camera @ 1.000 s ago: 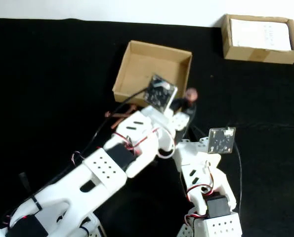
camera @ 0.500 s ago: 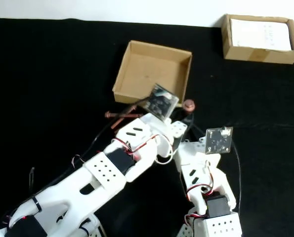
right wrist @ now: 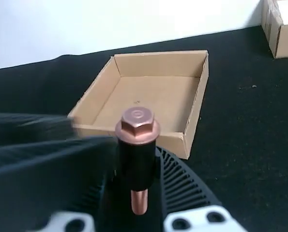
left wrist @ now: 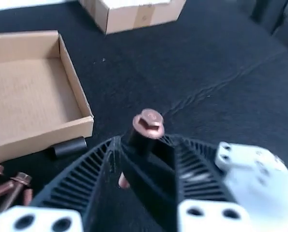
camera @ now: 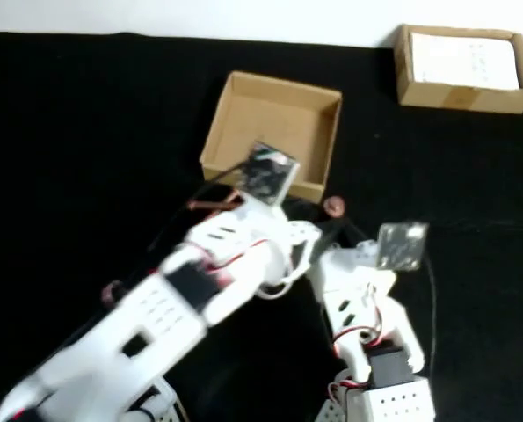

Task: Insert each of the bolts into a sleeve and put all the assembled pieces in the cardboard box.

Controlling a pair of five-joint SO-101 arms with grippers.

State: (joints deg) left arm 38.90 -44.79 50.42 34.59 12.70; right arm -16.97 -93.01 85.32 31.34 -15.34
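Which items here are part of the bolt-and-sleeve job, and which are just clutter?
Job: sleeved bolt, loose bolts, spare sleeve, open cardboard box.
Lying about: second box, holding something white.

Both the left arm (camera: 169,303) and the right arm (camera: 366,308) wear white plastic shells dotted with small round holes and dark oblong slots. Red and black wires (camera: 233,255) loop at the joints. Each wrist carries a square circuit board (camera: 267,171). The right arm's jaws are black and ribbed, on white bases (right wrist: 192,223) with screw holes.
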